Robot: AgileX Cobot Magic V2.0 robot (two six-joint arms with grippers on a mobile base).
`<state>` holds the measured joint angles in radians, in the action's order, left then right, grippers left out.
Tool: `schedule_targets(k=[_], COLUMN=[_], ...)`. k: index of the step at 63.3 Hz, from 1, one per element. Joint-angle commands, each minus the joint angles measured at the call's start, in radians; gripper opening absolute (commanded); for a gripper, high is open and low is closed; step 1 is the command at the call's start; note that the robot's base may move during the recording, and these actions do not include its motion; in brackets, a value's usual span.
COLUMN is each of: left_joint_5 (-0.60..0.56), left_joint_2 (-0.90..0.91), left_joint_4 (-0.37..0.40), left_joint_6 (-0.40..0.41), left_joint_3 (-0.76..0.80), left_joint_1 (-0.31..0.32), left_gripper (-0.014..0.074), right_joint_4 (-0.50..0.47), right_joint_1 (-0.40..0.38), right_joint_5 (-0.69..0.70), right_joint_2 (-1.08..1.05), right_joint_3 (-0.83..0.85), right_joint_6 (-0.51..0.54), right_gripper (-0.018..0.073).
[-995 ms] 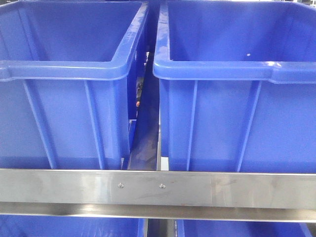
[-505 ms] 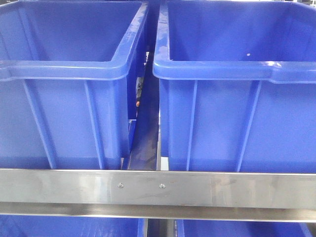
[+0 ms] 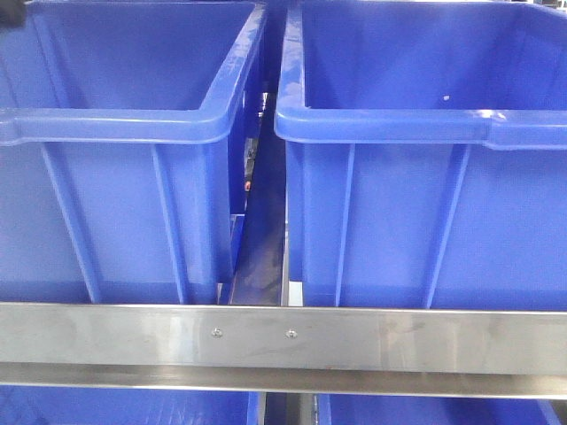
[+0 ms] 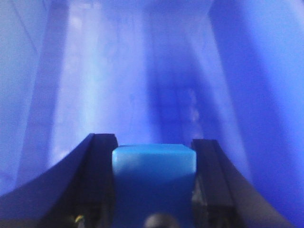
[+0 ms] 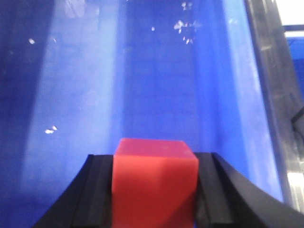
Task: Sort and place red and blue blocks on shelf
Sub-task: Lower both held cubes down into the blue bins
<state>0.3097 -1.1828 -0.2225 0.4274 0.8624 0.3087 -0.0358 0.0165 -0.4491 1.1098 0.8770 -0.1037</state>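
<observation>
Blocks both gripped: left gripper (image 4: 153, 185) pinches blue block (image 4: 154, 178), right gripper (image 5: 154, 190) pinches red block (image 5: 154, 183); each gripper is still tilted and moving, so not ready for a straight-down release.

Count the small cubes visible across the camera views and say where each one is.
2. The blue block sits clamped in the left end effector; the red block sits clamped in the right end effector, both over blue plastic. Others may be hidden.

A: What form does the left gripper (image 4: 154, 183) take?
B: Two black, matte fingers (image 4: 102, 183) with curved outer edges.
A: And the right gripper (image 5: 154, 190)?
B: Identical black fingers (image 5: 99, 192), flaring outward towards the base.
</observation>
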Motion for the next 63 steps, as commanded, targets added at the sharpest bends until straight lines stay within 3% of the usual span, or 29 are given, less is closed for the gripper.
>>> schedule_targets(k=[1, 45, 63], left_joint_5=[-0.085, -0.085, -0.085], left_joint_2=[0.011, 0.008, 0.008], left_joint_4=[-0.010, -0.024, -0.025], left_joint_6=[0.001, 0.001, 0.001], left_joint_3=[0.039, 0.039, 0.039], left_joint_1=[0.000, 0.000, 0.000], left_gripper=[0.0125, 0.0136, 0.0335], right_joint_4=[0.004, 0.007, 0.007], right_joint_1=[0.001, 0.001, 0.001], right_joint_5=[0.081, 0.100, 0.099], right_joint_2=[-0.011, -0.011, -0.011], right_joint_3=[0.042, 0.042, 0.042], right_joint_6=[0.011, 0.011, 0.011], right_gripper=[0.0050, 0.0065, 0.0309])
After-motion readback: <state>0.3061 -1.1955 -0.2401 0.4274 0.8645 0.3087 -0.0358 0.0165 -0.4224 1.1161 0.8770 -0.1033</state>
